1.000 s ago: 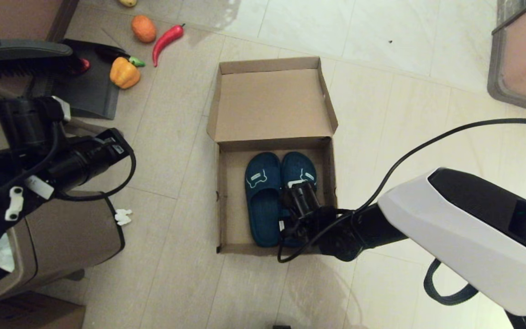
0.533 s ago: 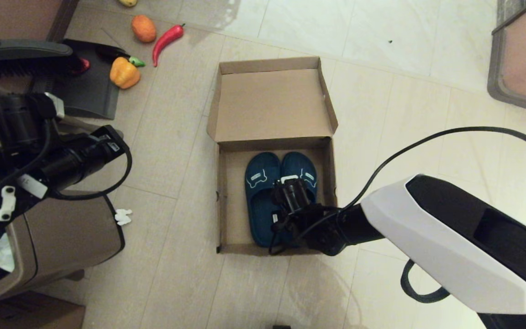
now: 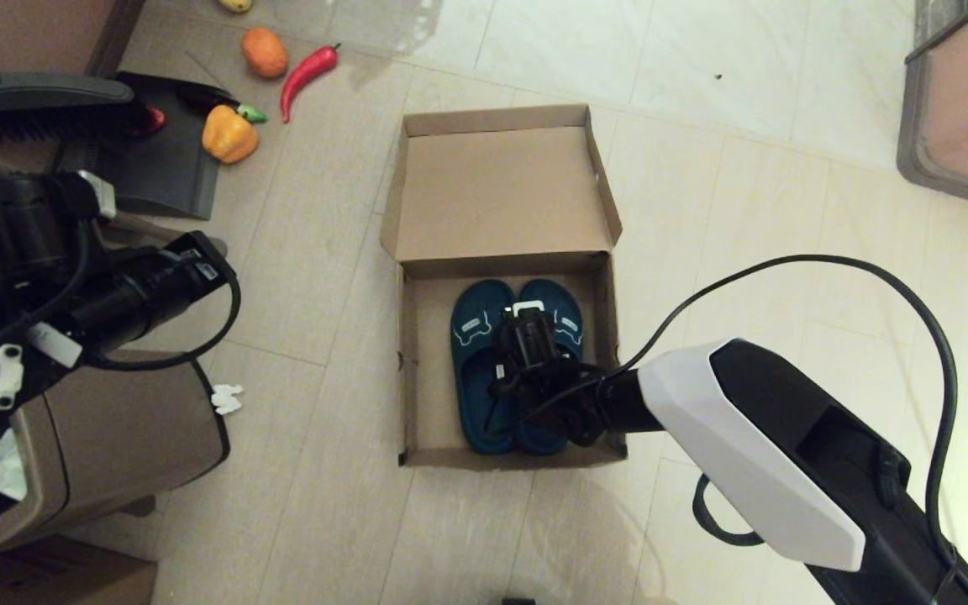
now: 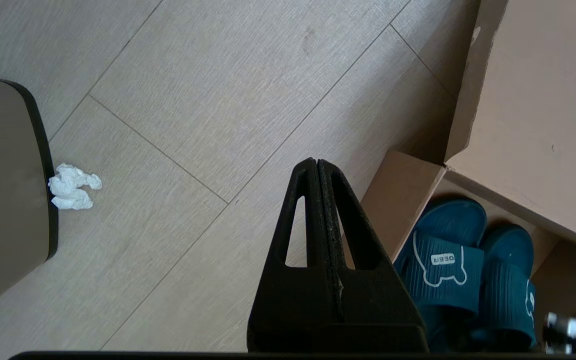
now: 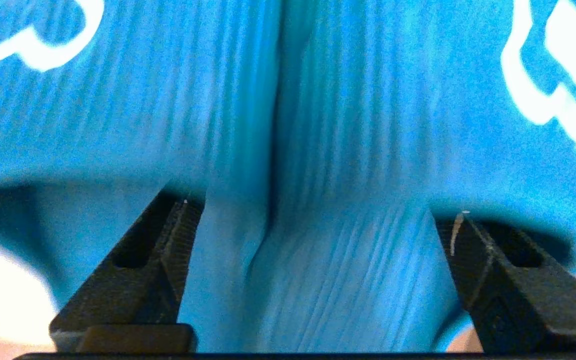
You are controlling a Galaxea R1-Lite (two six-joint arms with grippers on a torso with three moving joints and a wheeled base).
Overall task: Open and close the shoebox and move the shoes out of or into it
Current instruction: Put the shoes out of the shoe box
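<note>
The shoebox (image 3: 407, 370) lies open on the floor, its hinged lid (image 3: 501, 193) folded back at the far side. Both teal shoes (image 3: 474, 336) (image 3: 566, 309) lie side by side inside, toes toward the lid. My right gripper (image 5: 323, 209) is down in the box, open, its fingers straddling the touching inner sides of the two shoes, and the fingertips (image 5: 183, 220) sit at the edge of the straps (image 5: 393, 100). My left gripper (image 4: 316, 162) is shut and empty, held above the floor left of the shoebox (image 4: 528, 100).
A brown trash bin (image 3: 114, 437) stands at the near left with a crumpled tissue (image 3: 226, 398) beside it. A dustpan (image 3: 165, 160), a yellow pepper (image 3: 229, 133), a red chilli (image 3: 307, 74) and an orange (image 3: 264, 52) lie far left. Furniture (image 3: 963, 109) stands far right.
My right gripper has slid forward along the shoes toward their straps, deeper into the box. The left arm has barely moved.
</note>
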